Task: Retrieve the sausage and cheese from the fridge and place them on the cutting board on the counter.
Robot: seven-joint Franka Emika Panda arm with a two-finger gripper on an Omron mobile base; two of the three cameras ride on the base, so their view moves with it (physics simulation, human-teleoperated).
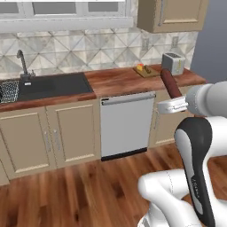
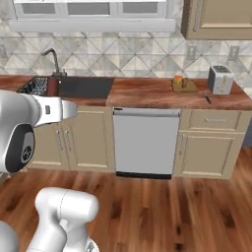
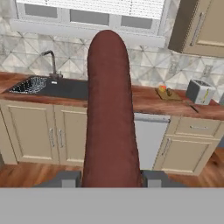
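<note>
Gripper: its two dark fingertips are closing on the sausage from either side, holding it clamped in the air above the wooden floor, well short of the counter.
Sausage: it is standing out from between the fingers, pointing away from the hand and towards the far wall; in the left base view it is sticking up from the white hand at a tilt.
Floor: reddish wood planks are lying between the robot and the cabinets.
Dishwasher: a plain grey front is sitting under the counter, between beige cabinet doors.
Counter: glossy reddish-brown wood is running left to right along the far wall.
Sink: a dark basin is sitting at the left of the counter, with a tap behind it.
Cutting board: it is lying on the counter towards the right, just left of the toaster.
Cheese: a small yellow piece is resting on the board.
Writing: no label or brand is legible anywhere.
</note>
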